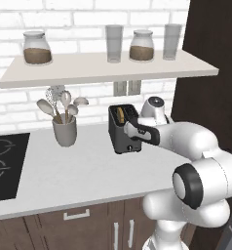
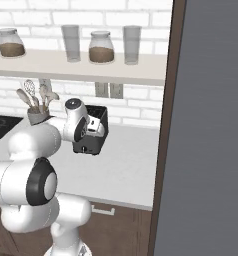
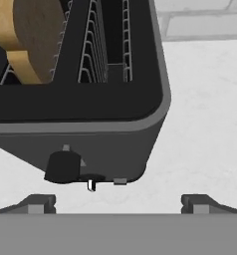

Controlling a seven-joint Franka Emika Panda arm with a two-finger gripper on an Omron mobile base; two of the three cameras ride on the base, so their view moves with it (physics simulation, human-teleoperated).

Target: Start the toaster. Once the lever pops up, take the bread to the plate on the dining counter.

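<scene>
The dark grey toaster (image 1: pixel 123 129) (image 2: pixel 95 134) (image 3: pixel 90 129) stands on the white worktop near the brick wall. The brown bread (image 3: pixel 26 40) (image 1: pixel 120 116) stands upright in its left slot, sticking out of the top; the other slot holds nothing. My gripper (image 3: pixel 118 204) (image 1: pixel 129 131) hovers open just above and in front of the toaster's front face, with nothing between its fingertips (image 3: pixel 41 203). A round dark knob (image 3: pixel 63 167) sits low on that face, beside a small grey tab (image 3: pixel 119 181); I cannot tell whether it is the lever. The plate and the dining counter are out of view.
A grey utensil cup (image 1: pixel 64 131) stands left of the toaster, with a black hob (image 1: pixel 3 163) further left. A shelf (image 1: pixel 103 68) with jars and glasses hangs overhead. A tall dark panel (image 2: pixel 211 125) closes off the right side.
</scene>
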